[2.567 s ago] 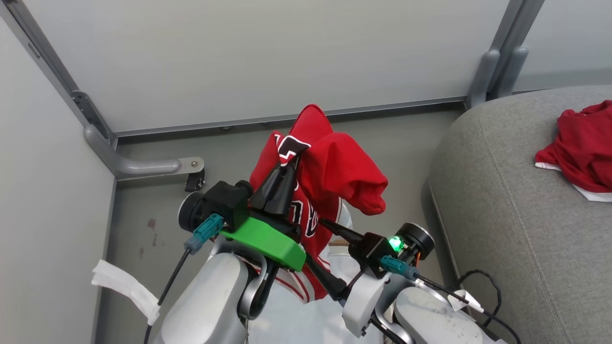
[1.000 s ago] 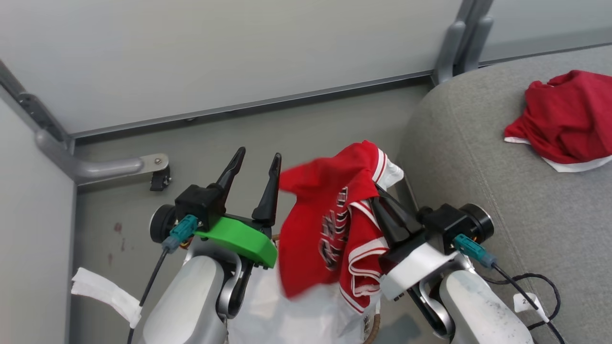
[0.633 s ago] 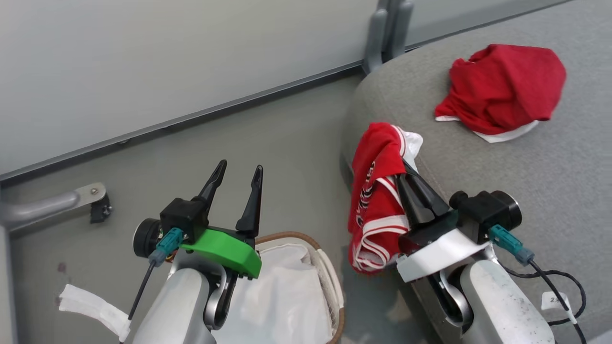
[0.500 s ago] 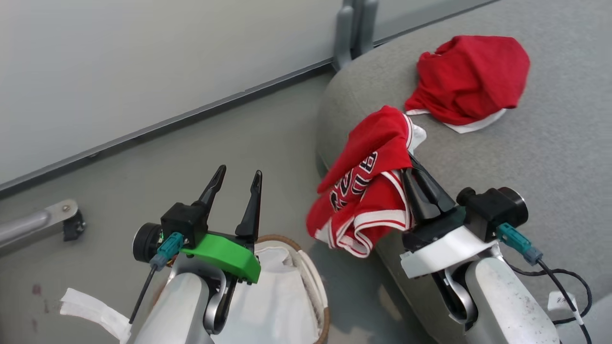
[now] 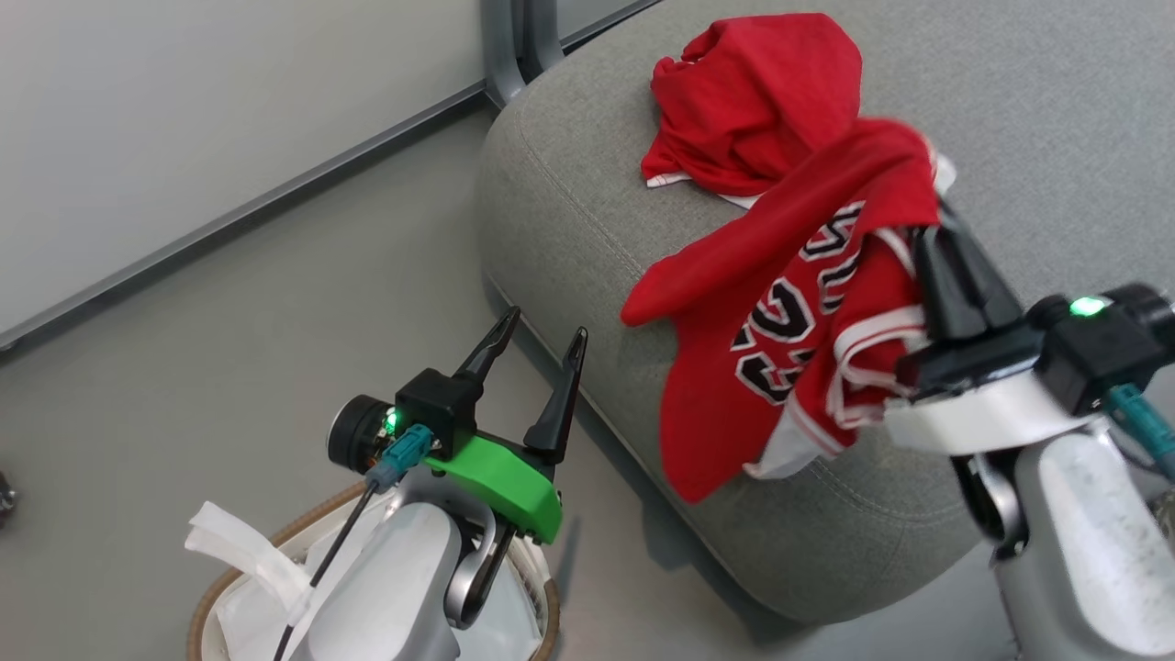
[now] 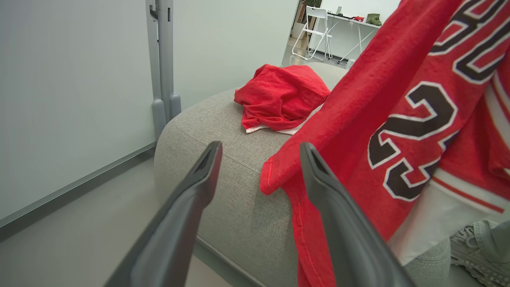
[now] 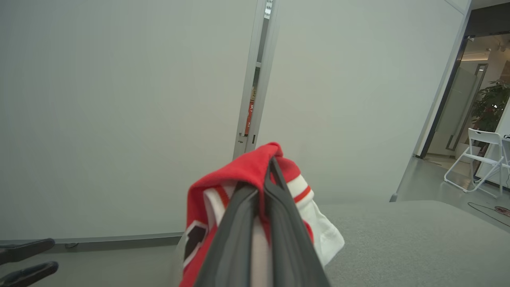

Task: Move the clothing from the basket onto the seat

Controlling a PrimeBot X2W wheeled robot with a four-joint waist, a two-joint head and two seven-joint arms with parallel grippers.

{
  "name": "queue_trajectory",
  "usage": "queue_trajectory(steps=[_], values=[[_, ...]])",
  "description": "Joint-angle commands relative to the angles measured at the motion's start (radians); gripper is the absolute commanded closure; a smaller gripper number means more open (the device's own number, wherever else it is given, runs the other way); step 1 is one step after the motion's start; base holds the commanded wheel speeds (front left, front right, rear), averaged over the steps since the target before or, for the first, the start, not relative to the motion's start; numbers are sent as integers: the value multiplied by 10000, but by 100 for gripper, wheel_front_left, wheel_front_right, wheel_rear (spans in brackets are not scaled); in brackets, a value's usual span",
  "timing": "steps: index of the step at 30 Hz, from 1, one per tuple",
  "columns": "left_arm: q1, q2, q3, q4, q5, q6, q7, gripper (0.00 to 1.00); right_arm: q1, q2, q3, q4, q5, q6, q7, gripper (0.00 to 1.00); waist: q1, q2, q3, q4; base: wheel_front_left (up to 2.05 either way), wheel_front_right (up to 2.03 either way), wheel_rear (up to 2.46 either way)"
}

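The right gripper point(image 5: 929, 231) is clamped on a red jersey point(image 5: 780, 340), its two dark fingers pressed together through a bunched fold by the white-striped trim. In the right wrist view the fabric caps the fingertips. From that grip the jersey hangs over the seat point(image 5: 569, 211), draping across the cushion top and down past its rounded front edge, with one loose corner pointing toward the left gripper. Behind it a second jersey point(image 5: 753, 101) lies crumpled on the cushion near its far corner. Whether the two garments touch cannot be told.

The left gripper point(image 5: 543, 330) stands spread open and empty just beside the seat's near edge, above the basket point(image 5: 207, 597), whose brown rim and white liner point(image 5: 239, 551) show under the pale forearm. Bare floor point(image 5: 275, 303) runs open from the basket to the wall point(image 5: 184, 92). A grey post point(image 5: 505, 46) stands at the seat's far corner.
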Motion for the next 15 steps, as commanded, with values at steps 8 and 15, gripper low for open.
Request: queue_trajectory(steps=[8, 15], values=[[-504, 441, -504, 41, -127, -24, -8, 0, -3169, -2079, -358, -410, -441, -14, -25, 100, 0, -1, 976, -181, 3, 3, 3], [-723, 791, -410, -227, 45, -25, -8, 0, -6588, -3626, -80, 1303, -626, -14, -25, 100, 0, -1, 1743, -114, 0, 0, 0]])
